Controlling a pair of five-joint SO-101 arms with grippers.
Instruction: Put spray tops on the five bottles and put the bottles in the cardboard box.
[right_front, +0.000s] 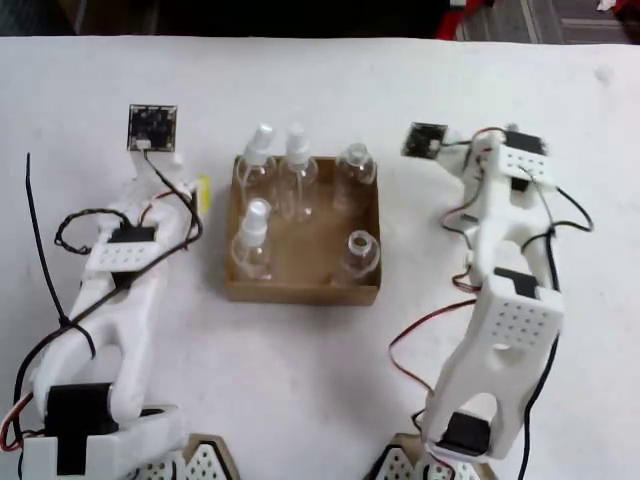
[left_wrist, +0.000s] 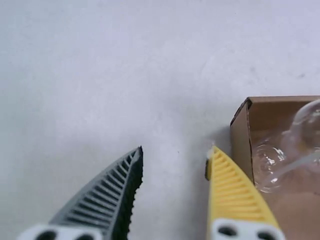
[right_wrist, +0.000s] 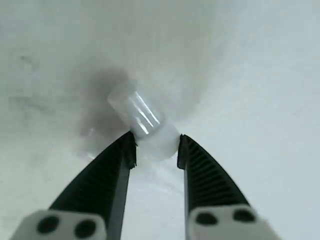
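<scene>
1. White table top (right_front: 330, 380): matte and plain, taking up almost the whole high view. Beyond its far edge, a dark band of room runs along the top of the frame, with something red at upper right.
2. Left arm (right_front: 110, 300) lies along the left of the frame and right arm (right_front: 500, 330) along the right, both white and trailing red and black wires.
3. Brown cardboard box (right_front: 300, 292): open-topped, in the centre of the frame. All five bottles stand inside it.
4. Clear plastic bottles: three carry white sprayers, at upper left (right_front: 257, 165), upper middle (right_front: 297, 170) and lower left (right_front: 252, 245) of the box. Two are open-necked, at upper right (right_front: 355, 172) and lower right (right_front: 358, 255). Judgement: three of five are finished, and two tops are left to fit.
5. Left gripper (left_wrist: 175, 150): grey and yellow fingers spread apart and holding nothing, over bare table just beside the box's corner.
6. Right gripper (right_wrist: 155, 145): black fingers closed on the collar of a white plastic spray top (right_wrist: 145, 117), which lies on the table right of the box. Likely the fourth top.
</scene>
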